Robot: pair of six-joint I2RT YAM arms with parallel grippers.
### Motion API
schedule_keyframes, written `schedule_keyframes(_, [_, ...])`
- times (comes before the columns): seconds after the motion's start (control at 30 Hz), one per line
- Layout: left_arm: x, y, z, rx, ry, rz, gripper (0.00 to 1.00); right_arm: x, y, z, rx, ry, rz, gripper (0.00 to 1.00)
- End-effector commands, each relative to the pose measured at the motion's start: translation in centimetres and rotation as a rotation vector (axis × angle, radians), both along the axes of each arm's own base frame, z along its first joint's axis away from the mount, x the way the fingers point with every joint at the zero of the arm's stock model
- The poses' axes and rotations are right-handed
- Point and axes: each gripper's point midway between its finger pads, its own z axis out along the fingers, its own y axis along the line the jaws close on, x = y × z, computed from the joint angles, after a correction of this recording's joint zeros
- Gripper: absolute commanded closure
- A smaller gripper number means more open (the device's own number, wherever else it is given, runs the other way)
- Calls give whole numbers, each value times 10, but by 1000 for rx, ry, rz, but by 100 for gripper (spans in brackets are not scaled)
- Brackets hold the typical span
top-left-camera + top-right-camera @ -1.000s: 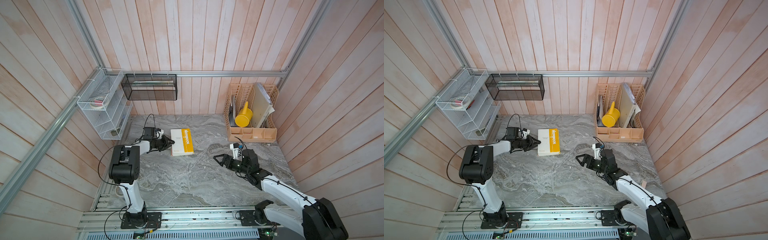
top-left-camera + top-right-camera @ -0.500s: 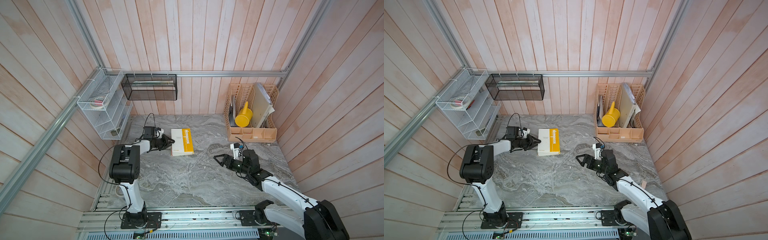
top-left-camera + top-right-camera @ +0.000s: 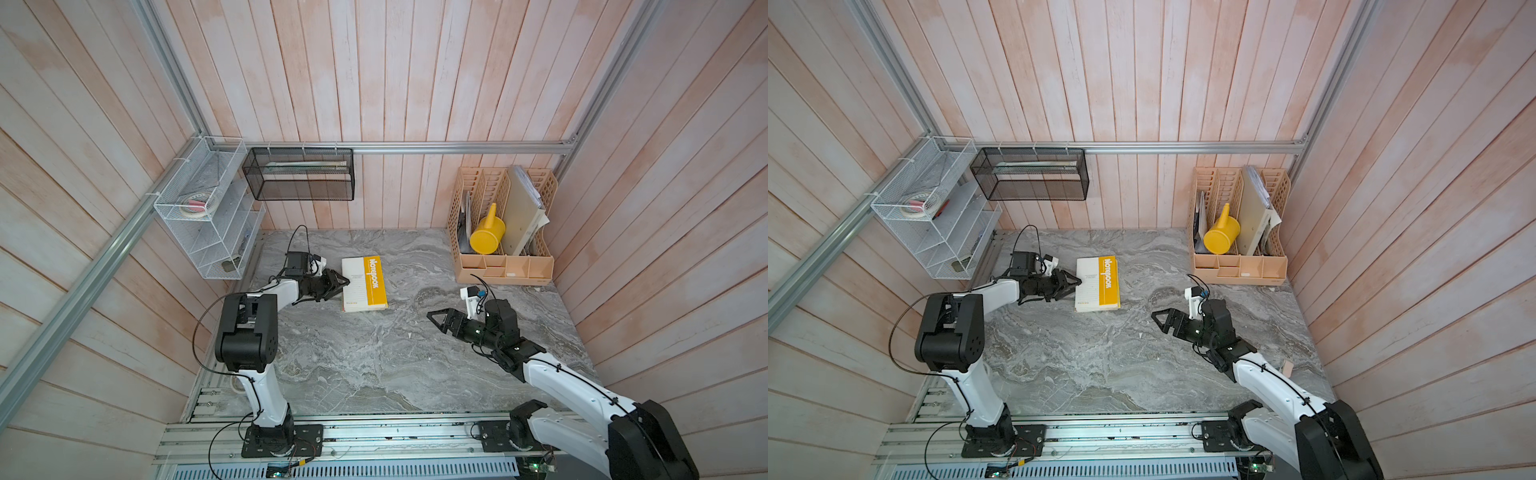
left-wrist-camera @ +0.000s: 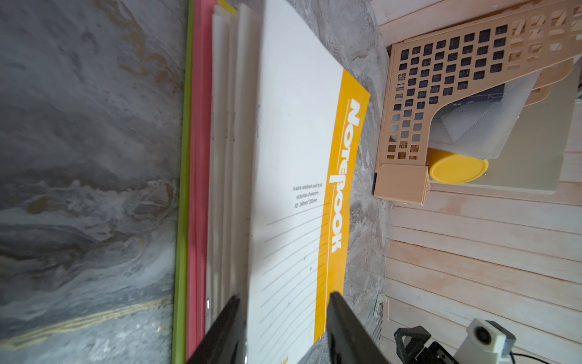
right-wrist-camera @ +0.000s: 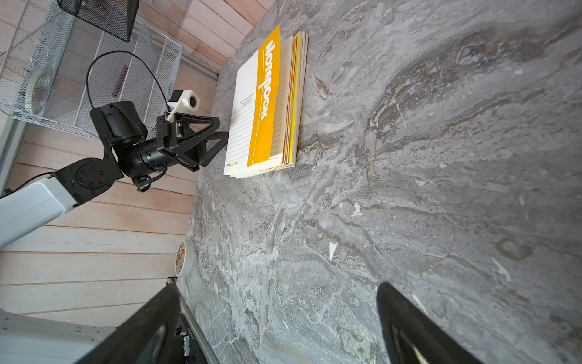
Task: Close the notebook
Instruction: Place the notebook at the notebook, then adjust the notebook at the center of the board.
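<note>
The notebook (image 3: 365,283) (image 3: 1098,283) lies flat on the marble table with its white and yellow cover down over the pages. In the right wrist view the notebook (image 5: 258,107) shows stepped page edges along one long side. My left gripper (image 3: 343,286) (image 3: 1074,287) is open at the notebook's left edge. In the left wrist view the notebook's cover (image 4: 293,189) runs between the spread fingertips of the left gripper (image 4: 283,297), which are not pressing on it. My right gripper (image 3: 435,321) (image 5: 277,290) hangs open over bare table to the right, holding nothing.
A beige file organizer (image 3: 505,257) holding a yellow watering can (image 3: 486,237) stands at the back right. A white wire shelf (image 3: 208,216) and a black mesh basket (image 3: 299,174) hang on the walls at the back left. A tape roll (image 5: 184,258) sits by the table's left edge.
The left gripper's jaws have spread apart at the notebook's left edge. The notebook and the right arm have stayed where they were.
</note>
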Motion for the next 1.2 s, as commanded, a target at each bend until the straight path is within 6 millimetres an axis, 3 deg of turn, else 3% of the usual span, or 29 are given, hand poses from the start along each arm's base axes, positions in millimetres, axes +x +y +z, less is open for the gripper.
schedule_keyframes(0.0, [5,8,19,50,-58,8,54,-2,0,-4,-2,6,-1,2])
schedule_keyframes(1.17, [-4,-2,-7,44,-8,0,54,-3,2,-5,-4,10,5,2])
